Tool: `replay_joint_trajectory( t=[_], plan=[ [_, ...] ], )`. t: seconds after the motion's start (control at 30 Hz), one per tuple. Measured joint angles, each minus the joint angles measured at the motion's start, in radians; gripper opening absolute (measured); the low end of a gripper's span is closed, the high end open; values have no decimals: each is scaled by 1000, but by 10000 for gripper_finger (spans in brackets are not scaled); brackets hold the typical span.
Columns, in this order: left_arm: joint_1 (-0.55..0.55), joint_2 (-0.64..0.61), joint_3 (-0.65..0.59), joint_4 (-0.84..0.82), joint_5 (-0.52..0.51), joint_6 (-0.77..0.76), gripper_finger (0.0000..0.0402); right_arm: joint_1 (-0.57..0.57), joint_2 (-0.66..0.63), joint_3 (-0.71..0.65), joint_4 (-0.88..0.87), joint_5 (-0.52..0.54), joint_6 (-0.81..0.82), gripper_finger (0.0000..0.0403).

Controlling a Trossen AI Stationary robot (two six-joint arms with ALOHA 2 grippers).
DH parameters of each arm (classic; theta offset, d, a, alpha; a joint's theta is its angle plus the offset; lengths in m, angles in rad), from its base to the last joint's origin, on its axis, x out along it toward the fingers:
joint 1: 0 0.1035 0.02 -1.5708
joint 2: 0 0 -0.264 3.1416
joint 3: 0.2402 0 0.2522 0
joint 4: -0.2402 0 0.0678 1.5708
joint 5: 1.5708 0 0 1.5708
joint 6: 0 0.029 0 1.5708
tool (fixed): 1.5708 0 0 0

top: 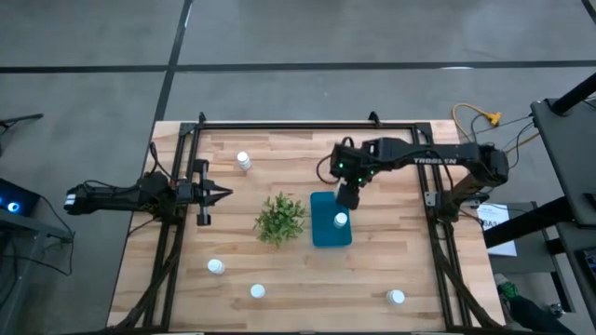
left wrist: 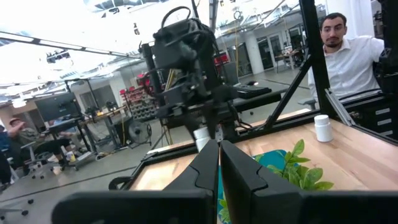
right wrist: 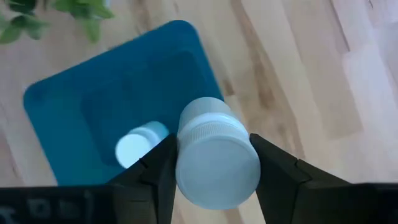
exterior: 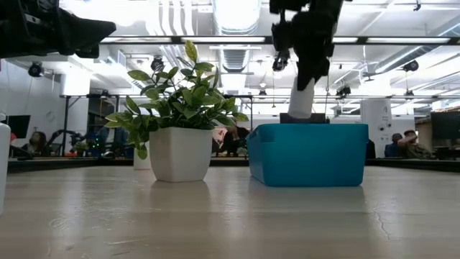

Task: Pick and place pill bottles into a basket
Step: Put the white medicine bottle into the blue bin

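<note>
My right gripper [top: 346,197] is shut on a white pill bottle [right wrist: 214,155] over the far end of the teal basket [top: 326,228]. In the low view the bottle [exterior: 302,97] hangs below the gripper, above the basket [exterior: 309,155]. One bottle [top: 341,221] stands inside the basket and also shows in the right wrist view [right wrist: 140,146]. Other bottles stand on the table at the far left [top: 243,160], near left [top: 216,267], near middle [top: 258,291] and near right [top: 397,297]. My left gripper [top: 222,194] waits shut and empty at the table's left, its closed fingers showing in the left wrist view [left wrist: 219,168]. My right gripper pinches the bottle between its two fingers, on the sides of its upper end by the cap [right wrist: 186,134]. The fingers [right wrist: 283,168] come from above, pointing down. The bottle hangs slightly tilted, cap end up, its lower end [exterior: 298,111] at about the basket's rim.
A bushy green plant in a white pot [top: 280,218] stands just left of the basket. A dark frame [top: 307,125] runs along the table's far and side edges. A person [left wrist: 348,56] sits beyond the table's right side.
</note>
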Motion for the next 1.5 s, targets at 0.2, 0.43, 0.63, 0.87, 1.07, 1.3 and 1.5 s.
replay_joint_trajectory(
  t=[0.2, 0.43, 0.63, 0.87, 1.07, 1.3, 1.5],
  plan=[
    [0, 0, 0, 0, 0, 0, 0, 67, 0, -7, -5, 9, 34, 153],
    [0, 0, 0, 0, 0, 0, 0, 70, 7, -27, -2, 27, 41, 153],
    [0, 0, 0, 0, -1, 0, 0, 70, 72, -25, -1, 28, 23, 153],
    [0, 3, 0, 0, -1, 0, 0, 70, 126, -25, 3, 31, 6, 153],
    [0, 2, 0, 0, -1, 0, 0, 71, 143, -25, 13, 31, 3, 153],
    [0, 15, 0, 0, -1, 0, 0, 72, 153, -26, 35, 32, -8, 153],
    [0, 25, 0, 0, -1, 0, 0, 72, 153, -26, 35, 32, -7, 152]
  ],
)
